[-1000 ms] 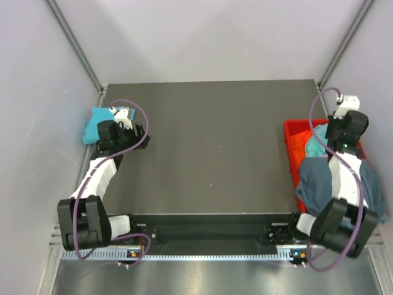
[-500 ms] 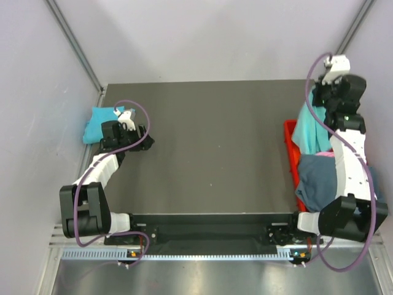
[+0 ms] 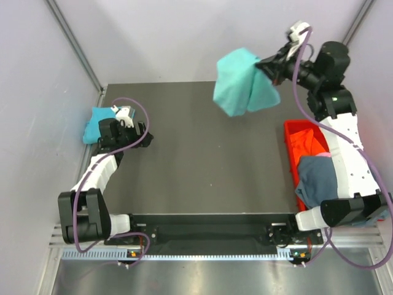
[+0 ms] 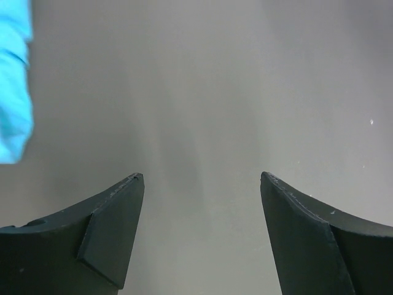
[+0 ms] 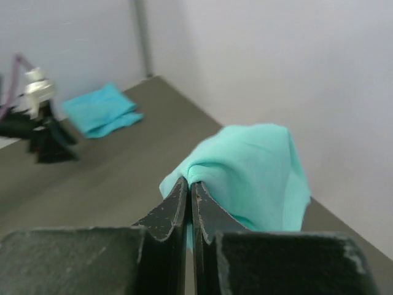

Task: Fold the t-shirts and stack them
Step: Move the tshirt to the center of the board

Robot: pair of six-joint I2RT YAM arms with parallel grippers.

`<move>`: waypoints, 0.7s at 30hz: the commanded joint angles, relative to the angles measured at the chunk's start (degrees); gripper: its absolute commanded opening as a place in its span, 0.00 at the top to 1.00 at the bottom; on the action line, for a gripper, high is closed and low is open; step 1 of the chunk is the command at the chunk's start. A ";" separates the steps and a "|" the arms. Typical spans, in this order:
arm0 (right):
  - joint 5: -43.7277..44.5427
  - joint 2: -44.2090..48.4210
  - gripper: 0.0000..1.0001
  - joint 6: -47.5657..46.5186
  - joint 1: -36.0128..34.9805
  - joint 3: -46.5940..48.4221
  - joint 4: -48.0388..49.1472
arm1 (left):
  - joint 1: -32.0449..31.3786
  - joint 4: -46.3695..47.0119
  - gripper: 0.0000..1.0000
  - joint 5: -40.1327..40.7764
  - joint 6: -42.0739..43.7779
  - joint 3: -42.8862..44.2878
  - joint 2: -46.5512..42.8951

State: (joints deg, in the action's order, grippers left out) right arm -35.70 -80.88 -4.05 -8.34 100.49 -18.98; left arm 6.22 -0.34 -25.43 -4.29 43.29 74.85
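My right gripper (image 3: 265, 65) is shut on the mint-teal t-shirt (image 3: 241, 82) and holds it high in the air over the table's far right; in the right wrist view the cloth (image 5: 255, 172) bunches at my closed gripper (image 5: 188, 183). The cyan-blue t-shirt (image 3: 98, 125) lies folded at the table's left edge and also shows in the left wrist view (image 4: 13, 80) and the right wrist view (image 5: 101, 110). My left gripper (image 3: 140, 139) is open and empty just right of it, low over the table (image 4: 201, 178). The slate grey-blue t-shirt (image 3: 316, 179) hangs over the crate's near end.
A red plastic crate (image 3: 301, 144) stands at the table's right edge with orange cloth inside. The dark table (image 3: 209, 160) is walled in by pale panels at the left, back and right.
My right arm has lifted the mint-teal t-shirt out of the crate and swung it up and to the left. The left gripper has hardly moved.
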 commanded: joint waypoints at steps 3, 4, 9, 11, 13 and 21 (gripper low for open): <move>-11.24 0.11 1.00 0.11 -7.29 -6.30 -0.80 | 0.11 2.18 0.17 0.65 2.09 -0.13 -6.90; -8.36 -0.06 1.00 -2.51 -7.83 -9.05 -0.62 | 0.11 2.18 0.16 0.38 2.18 -0.22 -7.17; 0.53 -3.49 1.00 -10.53 -8.01 -24.16 -0.88 | 0.20 1.31 0.13 -1.55 0.96 0.74 -6.39; 2.82 -4.28 1.00 -11.76 -7.66 -27.08 0.96 | 0.11 0.96 0.14 -3.91 0.60 1.18 -4.81; 6.41 -4.55 1.00 -11.33 -7.57 -30.43 2.80 | 0.02 0.69 0.14 -4.54 0.43 1.18 -3.14; 20.57 -5.60 1.00 -10.10 -7.66 -34.83 12.38 | 0.02 0.60 0.12 -5.33 0.87 0.83 -1.29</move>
State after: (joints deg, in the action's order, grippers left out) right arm -22.55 -88.51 -13.50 -15.99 65.32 -15.14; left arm 6.22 -1.21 -28.62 -3.36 43.29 73.28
